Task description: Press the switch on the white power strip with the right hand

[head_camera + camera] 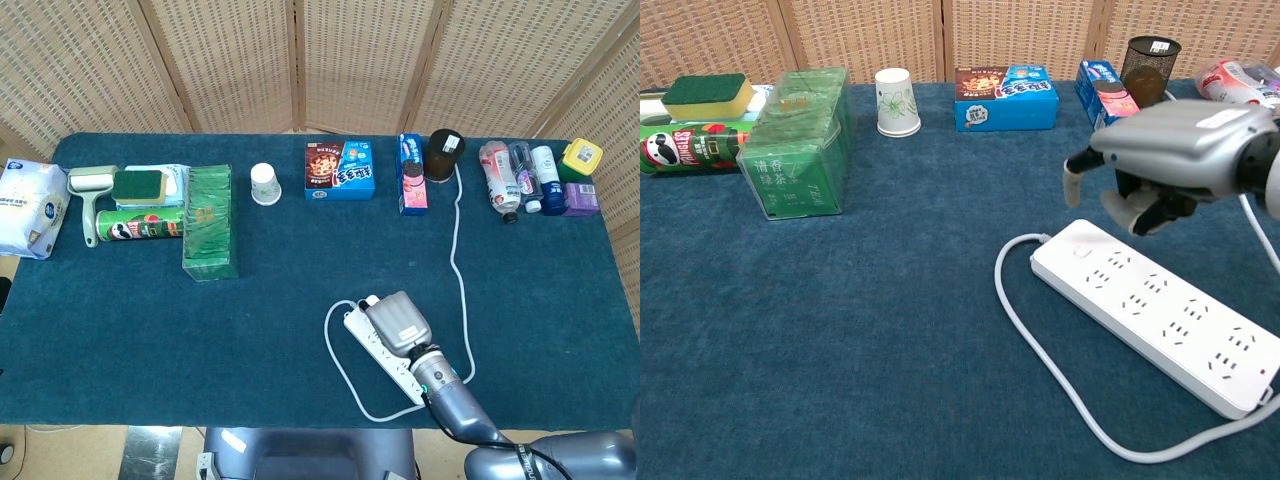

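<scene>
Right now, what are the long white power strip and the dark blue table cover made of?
The long white power strip looks like hard plastic: smooth, rigid and slightly glossy. The dark blue table cover looks like carpet or felt cloth: matte, with a fuzzy, speckled texture.

The white power strip (1160, 312) looks like smooth, slightly glossy plastic. The right hand (1165, 158) has a matt grey shell. The table (870, 340) is covered by dark blue cloth, rough and matt. The paper cup (897, 101) is matt, and the screen (300, 60) behind is woven rattan.
</scene>
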{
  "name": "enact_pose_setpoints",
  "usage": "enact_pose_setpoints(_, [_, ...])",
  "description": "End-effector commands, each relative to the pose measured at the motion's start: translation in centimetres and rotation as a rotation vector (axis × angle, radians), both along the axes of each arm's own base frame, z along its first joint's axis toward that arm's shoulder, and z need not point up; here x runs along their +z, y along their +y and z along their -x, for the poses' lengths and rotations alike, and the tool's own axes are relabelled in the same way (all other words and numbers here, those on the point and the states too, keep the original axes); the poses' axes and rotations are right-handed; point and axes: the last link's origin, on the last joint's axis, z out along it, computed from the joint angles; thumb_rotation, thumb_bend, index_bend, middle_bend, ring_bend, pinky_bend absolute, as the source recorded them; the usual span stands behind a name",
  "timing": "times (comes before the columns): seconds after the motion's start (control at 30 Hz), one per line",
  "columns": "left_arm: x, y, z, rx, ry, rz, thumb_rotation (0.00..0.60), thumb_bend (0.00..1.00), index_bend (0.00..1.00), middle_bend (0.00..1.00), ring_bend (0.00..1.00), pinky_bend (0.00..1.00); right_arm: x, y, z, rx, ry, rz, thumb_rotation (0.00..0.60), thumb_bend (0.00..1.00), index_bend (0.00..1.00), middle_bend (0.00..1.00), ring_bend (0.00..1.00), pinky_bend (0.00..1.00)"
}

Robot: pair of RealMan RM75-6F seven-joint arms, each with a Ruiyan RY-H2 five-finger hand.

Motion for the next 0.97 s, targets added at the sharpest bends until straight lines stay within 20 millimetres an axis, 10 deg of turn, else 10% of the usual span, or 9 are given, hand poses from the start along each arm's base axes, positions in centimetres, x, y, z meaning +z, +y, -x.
enact_pose_setpoints(0.03, [-0.1, 0.0, 0.0, 0.000, 0.001, 0.002, 0.600, 0.05, 0.00, 0.00, 0.00, 0.00, 2.2, 0.0, -0.5, 0.027, -0.061, 0.053, 0.600, 0.79, 0.32, 0.98, 1.00, 1.00])
enact_pose_setpoints(0.17, [-0.1, 0.1, -0.1, -0.004, 0.001, 0.003, 0.600, 0.05, 0.00, 0.00, 0.00, 0.00, 4.5, 0.3, 1.1, 0.042, -0.121, 0.107, 0.600, 0.62, 0.27, 0.81, 0.93, 0.91])
enact_pose_setpoints(0.4, [-0.3, 0.3, -0.4, -0.008, 0.001, 0.009, 0.600, 0.05, 0.00, 0.00, 0.00, 0.00, 7.8, 1.5, 6.2, 0.050, -0.185, 0.184, 0.600, 0.02, 0.18, 0.35, 0.38, 0.43])
enact_pose_setpoints(0.7, [-0.7, 0.3, -1.0, -0.020, 0.003, 0.015, 0.600, 0.05, 0.00, 0.00, 0.00, 0.00, 10.8, 3.4, 12.1, 0.056, -0.133, 0.282, 0.600, 0.00, 0.08, 0.06, 0.05, 0.06])
enact_pose_setpoints(0.97, [-0.9, 0.1, -1.1, -0.021, 0.011, 0.013, 0.600, 0.05, 0.00, 0.00, 0.00, 0.00, 11.5, 4.9, 14.7, 0.042, -0.134, 0.332, 0.600, 0.00, 0.07, 0.04, 0.01, 0.03])
